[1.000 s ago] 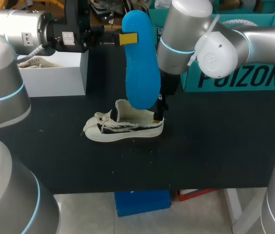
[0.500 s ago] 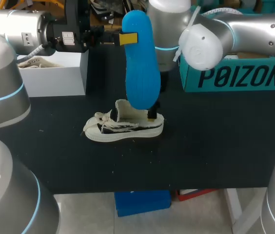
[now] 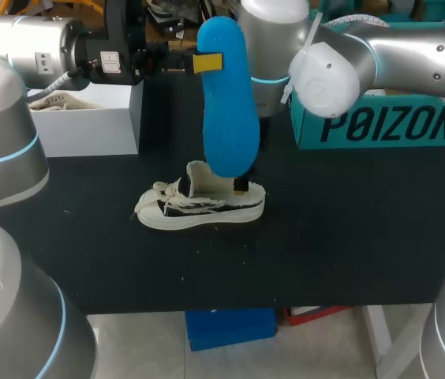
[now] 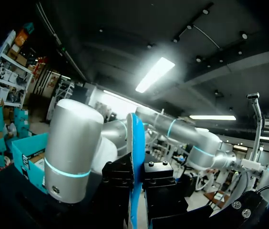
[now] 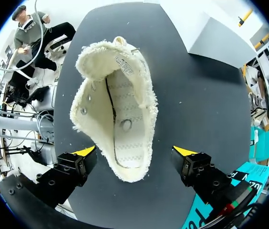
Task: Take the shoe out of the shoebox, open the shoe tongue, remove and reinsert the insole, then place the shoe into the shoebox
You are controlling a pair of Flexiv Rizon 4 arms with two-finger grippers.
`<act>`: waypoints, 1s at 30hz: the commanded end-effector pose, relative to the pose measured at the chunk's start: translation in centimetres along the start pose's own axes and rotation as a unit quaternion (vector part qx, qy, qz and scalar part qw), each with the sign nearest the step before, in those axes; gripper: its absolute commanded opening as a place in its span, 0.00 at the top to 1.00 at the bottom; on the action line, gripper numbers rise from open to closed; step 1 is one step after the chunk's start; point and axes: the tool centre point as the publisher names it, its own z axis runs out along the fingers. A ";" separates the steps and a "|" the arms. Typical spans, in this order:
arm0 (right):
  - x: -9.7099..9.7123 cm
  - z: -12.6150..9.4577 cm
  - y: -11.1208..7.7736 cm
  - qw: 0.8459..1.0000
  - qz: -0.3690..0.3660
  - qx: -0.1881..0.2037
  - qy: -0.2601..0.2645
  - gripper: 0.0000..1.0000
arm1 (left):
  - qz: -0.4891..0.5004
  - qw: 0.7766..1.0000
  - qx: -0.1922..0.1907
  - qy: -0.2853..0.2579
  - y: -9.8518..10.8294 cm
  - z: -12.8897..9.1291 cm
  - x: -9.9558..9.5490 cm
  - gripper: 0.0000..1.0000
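**Colleague:** Where is the shoe?

**Me:** The shoe [image 3: 199, 204] sits on its sole near the middle of the surface [image 3: 349, 237], outside any box. Its long axis runs left to right, with the toe and laces to the left and the heel to the right. From my right wrist camera the mouth gapes wide, and I see only the bare footbed inside.

**Colleague:** And the insole?

**Me:** My left hand [image 3: 207, 61] is pinching the blue insole [image 3: 229, 110] flat between its fingers, close to the narrow upper end. The insole hangs upright with its broad end down, over the shoe's opening. From the head camera I cannot tell whether the lower end touches the collar or just hangs in front of it.

**Colleague:** What about your right hand?

**Me:** The right hand [image 5: 135, 151] is low at the heel with its fingers spread, one on either side of the heel end. Neither finger is clamped on it.

**Colleague:** So what does reinsertion turn on?

**Me:** The two axes are crossed: the insole stands vertical while the shoe lies horizontal. I judge the left hand has to lean the insole over and feed its broad end leftward, down toward the toe. The right hand is the nearer one to the shoe, so it looks best placed to grip the heel. Otherwise the push could skid the shoe to the left.
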 end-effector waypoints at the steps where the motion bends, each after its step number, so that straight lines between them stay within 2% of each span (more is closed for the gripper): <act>1: 0.9 0.1 -2.2 0.995 -0.001 -0.094 -0.017 0.00 | 0.001 1.000 0.001 -0.002 0.1 0.1 0.0 1.00; 10: 0.7 0.2 -2.7 0.980 -0.020 -0.195 -0.037 0.00 | 0.001 1.000 0.001 -0.002 0.1 0.1 0.0 1.00; 13: 0.6 0.3 -2.7 0.975 -0.029 -0.218 -0.040 0.00 | 0.001 1.000 0.001 -0.002 0.1 0.1 0.0 1.00; 20: 0.1 1.0 -2.8 0.963 -0.036 -0.263 -0.038 0.00 | 0.001 1.000 0.001 -0.002 0.1 0.1 0.0 1.00; 30: -0.4 2.3 -2.8 0.951 -0.033 -0.306 -0.036 0.00 | 0.001 1.000 0.001 -0.002 0.1 0.1 0.0 1.00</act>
